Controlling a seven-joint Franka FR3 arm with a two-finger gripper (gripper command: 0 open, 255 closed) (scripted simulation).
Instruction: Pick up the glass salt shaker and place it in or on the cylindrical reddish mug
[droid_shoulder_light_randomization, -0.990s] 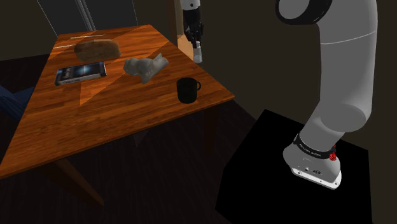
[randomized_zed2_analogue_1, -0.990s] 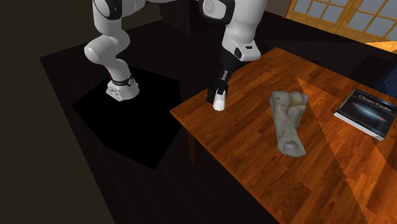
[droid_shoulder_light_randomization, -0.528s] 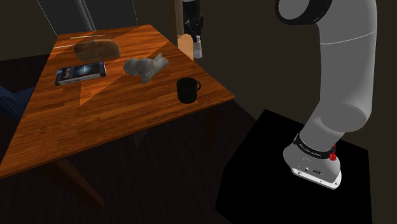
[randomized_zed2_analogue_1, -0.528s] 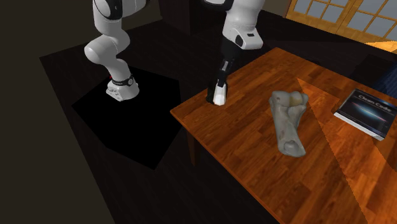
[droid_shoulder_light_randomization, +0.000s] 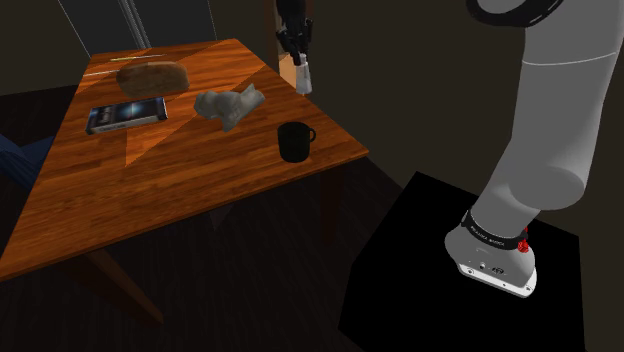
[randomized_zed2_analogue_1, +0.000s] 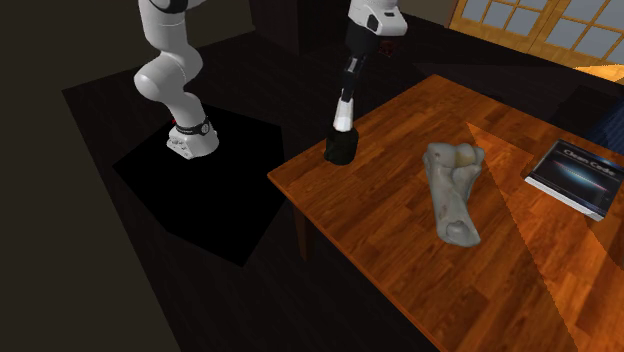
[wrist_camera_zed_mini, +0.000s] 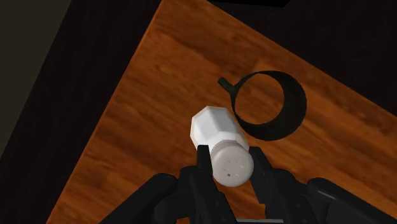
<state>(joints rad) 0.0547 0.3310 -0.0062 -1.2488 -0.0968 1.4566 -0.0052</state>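
Wrist view first: my hand (wrist_camera_zed_mini: 230, 162) is clamped on the salt shaker (wrist_camera_zed_mini: 218, 141), gripping it from both sides up near the cap. The shaker looks plain white here. Its long axis runs pretty much straight out along my hand, with the round cap and its little holes facing back toward the camera and the faceted base pointing away, down at the tabletop (wrist_camera_zed_mini: 153, 127). It's carried in the air, not resting on anything. Just past the base is the mug (wrist_camera_zed_mini: 294, 102), seen from above as a dark ring. It reads black to me, not reddish, and the handle sticks out on the side nearest the shaker's base.

In the second exterior view, the shaker (randomized_zed2_analogue_1: 344, 117) hangs close to vertical with a slight lean, just above the mug (randomized_zed2_analogue_1: 341, 148), which sits near the tabletop's corner (randomized_zed2_analogue_1: 300, 175).

In the shoulder view, my hand (droid_shoulder_light_randomization: 298, 62) comes down from the top edge with the shaker (droid_shoulder_light_randomization: 303, 79) below it, base down. The mug (droid_shoulder_light_randomization: 294, 142) stands upright near the tabletop edge on the stand's side. Farther out there's a grey lumpy thing (droid_shoulder_light_randomization: 228, 103), then a book (droid_shoulder_light_randomization: 125, 113) lying flat, and a brown loaf (droid_shoulder_light_randomization: 152, 76) beyond that.
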